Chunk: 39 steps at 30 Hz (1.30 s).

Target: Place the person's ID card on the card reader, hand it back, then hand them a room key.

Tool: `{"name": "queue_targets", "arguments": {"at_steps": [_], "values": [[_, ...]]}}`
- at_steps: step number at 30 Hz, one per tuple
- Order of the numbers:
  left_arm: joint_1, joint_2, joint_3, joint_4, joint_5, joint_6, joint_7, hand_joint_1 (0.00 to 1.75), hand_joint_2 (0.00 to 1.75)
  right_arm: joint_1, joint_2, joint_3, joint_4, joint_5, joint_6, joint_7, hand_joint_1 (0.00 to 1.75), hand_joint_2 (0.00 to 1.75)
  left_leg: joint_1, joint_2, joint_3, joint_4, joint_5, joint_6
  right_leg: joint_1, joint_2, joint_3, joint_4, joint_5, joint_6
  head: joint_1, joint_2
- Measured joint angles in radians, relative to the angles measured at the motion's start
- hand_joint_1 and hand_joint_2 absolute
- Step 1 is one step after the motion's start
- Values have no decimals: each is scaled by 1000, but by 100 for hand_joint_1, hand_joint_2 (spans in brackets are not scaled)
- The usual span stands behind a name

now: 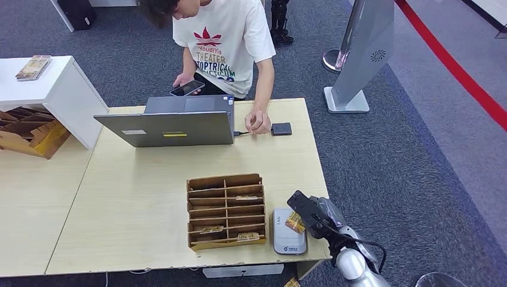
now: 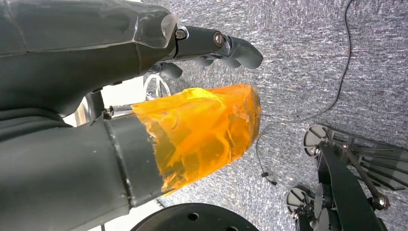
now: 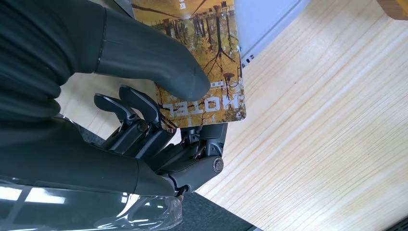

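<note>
Holding: right hand (image 1: 308,216) pinches the card (image 1: 295,223), thumb on its printed face, fingers behind.
Card position: above the near right table (image 1: 149,197) corner, just beside the reader's (image 1: 289,232) right edge and partly over it; whether it touches the reader I cannot tell.
Card type: right wrist view shows autumn trees and "HOTEL" on the card (image 3: 211,72), so judged a room key, not an ID.
Left hand (image 2: 207,48): hangs over carpet, fingers open and extended, holding nothing; an orange film covers the thumb.
Reader: grey pad on the table, touching or just right of the rack (image 1: 226,210).
Rack: brown slotted box left of the reader, a few cards in its slots.
Person (image 1: 227,42): far side of the table from the reader, phone in one hand, other hand beside the laptop (image 1: 173,122).
Handling: card judged light, thin, stiff and glossy, likely to slide or swivel under a one-point pinch. Best held near a short end, thumb flat, leaving most of the length free for the person to take.
Stage: judged the key handover, not yet offered across the table.
</note>
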Motion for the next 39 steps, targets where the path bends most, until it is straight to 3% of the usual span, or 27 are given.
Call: {"name": "queue_targets", "arguments": {"at_steps": [39], "values": [[0, 0, 3, 0, -16, 1, -5, 0, 0, -3, 0, 1, 3, 2, 1, 2, 175, 175, 0, 0, 1, 0, 0, 0, 0, 0, 1, 0, 0, 0, 0, 0]]}}
